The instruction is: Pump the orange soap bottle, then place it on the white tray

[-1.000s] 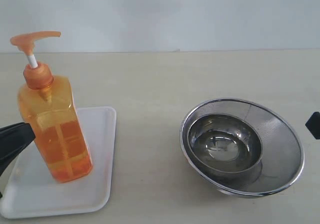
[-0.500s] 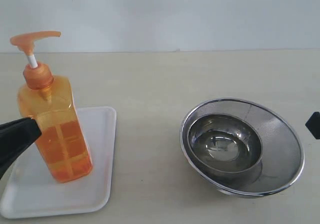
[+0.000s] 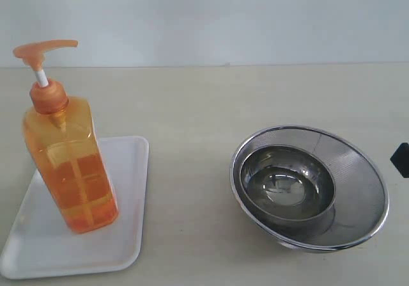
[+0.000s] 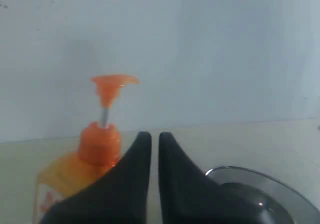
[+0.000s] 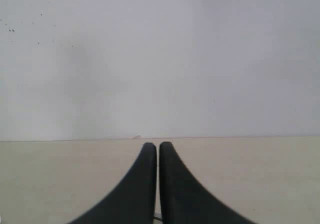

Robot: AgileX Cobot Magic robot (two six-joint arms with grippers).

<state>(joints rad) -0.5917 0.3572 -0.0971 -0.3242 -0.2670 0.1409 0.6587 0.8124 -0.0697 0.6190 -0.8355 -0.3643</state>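
Observation:
The orange soap bottle (image 3: 70,164) stands upright on the white tray (image 3: 128,235) at the left of the table, its pump head raised on the white stem. Nothing touches it. My left gripper (image 4: 155,135) is shut and empty; it is out of the exterior view. In the left wrist view the orange soap bottle (image 4: 99,143) appears beyond and to one side of it, blurred. My right gripper (image 5: 158,145) is shut with nothing in it, over bare table. Only a black tip of the right arm (image 3: 401,159) shows at the exterior view's right edge.
A round steel mesh bowl (image 3: 358,190) with a smaller steel bowl (image 3: 287,183) inside sits right of centre. Its rim (image 4: 235,170) also shows in the left wrist view. A pale wall backs the table.
The left gripper, which was beside the bottle's lower left over the tray, has drawn back out of the exterior view. The bottle, tray and bowl have not moved.

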